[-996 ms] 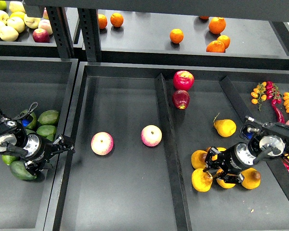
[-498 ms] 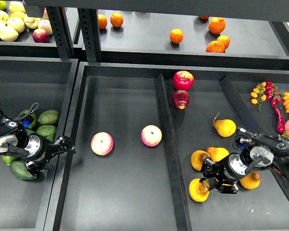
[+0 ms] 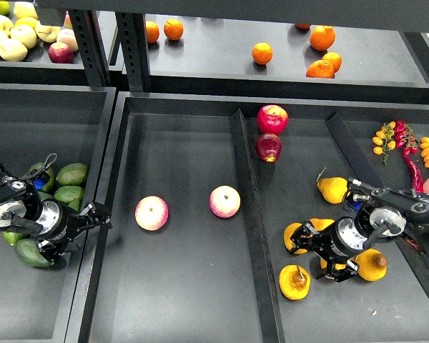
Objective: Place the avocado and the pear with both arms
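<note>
Left pincer (image 3: 93, 216): lower left of the frame, fingers spread and holding nothing, poised over the wall between the left bin and the middle bin.
Avocado (image 3: 32, 254): dark green, at the lower left beneath the left arm, lowest of the avocado pile (image 3: 70, 184) in the left bin.
Right pincer (image 3: 305, 245): lower right of the frame, among the pears; dark and seen against the fruit, its fingers spread wide.
Pear (image 3: 294, 281): yellow-orange with a brown stem, lying alone just below the right pincer, apart from it.
Other pears (image 3: 333, 189): one above the right arm, more beside and under the arm.
Pink-yellow apples (image 3: 151, 213): two in the middle bin, well apart.
Red apples (image 3: 272, 118): two at the top of the right bin.
</note>
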Motion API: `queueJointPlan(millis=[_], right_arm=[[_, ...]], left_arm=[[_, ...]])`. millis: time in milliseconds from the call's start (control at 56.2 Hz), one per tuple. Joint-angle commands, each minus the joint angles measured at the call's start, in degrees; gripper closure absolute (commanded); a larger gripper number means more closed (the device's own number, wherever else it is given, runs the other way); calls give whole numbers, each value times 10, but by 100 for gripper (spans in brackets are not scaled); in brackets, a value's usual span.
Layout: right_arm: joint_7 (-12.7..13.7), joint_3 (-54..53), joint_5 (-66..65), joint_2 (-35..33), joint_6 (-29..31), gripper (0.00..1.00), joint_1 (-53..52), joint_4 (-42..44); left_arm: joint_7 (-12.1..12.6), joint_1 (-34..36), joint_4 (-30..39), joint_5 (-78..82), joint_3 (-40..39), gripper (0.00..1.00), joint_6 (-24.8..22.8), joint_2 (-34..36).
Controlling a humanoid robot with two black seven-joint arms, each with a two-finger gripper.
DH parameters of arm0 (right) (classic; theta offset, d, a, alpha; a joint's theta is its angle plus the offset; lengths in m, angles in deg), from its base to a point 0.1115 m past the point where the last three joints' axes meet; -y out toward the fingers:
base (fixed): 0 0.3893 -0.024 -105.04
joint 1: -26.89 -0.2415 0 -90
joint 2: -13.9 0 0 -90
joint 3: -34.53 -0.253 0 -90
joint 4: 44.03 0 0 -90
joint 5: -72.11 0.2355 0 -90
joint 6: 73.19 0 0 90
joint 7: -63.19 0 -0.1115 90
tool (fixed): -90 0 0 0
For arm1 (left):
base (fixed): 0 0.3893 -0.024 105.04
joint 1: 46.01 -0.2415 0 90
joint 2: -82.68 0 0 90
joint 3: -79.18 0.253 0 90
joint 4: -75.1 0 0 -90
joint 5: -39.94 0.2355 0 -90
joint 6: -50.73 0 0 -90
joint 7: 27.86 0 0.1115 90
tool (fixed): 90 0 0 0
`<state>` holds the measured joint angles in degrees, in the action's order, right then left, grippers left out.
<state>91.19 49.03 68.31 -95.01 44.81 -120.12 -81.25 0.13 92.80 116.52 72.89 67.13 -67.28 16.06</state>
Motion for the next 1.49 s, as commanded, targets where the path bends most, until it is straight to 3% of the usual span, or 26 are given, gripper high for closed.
queueJointPlan(millis=[0,302,818,1228,1477], right_arm=[[0,-10,-2,-18,0,1,-10,-8],[0,-50,-2,-82,0,0,-35,2],[0,-293,4,-111,0,0,23,53],[0,-492,31,-50,0,0,62,191],[0,-607,103,-1,0,0,117,216]], left_arm=[[0,2,-1,0,-11,0,0,2],[0,1,-6,-46,-102,0,0,3],[0,-6,-9,-147,-338,0,0,19],[0,-45,-16,-261,-424,0,0,-10],[0,-128,-17,-263,-548,0,0,-90]])
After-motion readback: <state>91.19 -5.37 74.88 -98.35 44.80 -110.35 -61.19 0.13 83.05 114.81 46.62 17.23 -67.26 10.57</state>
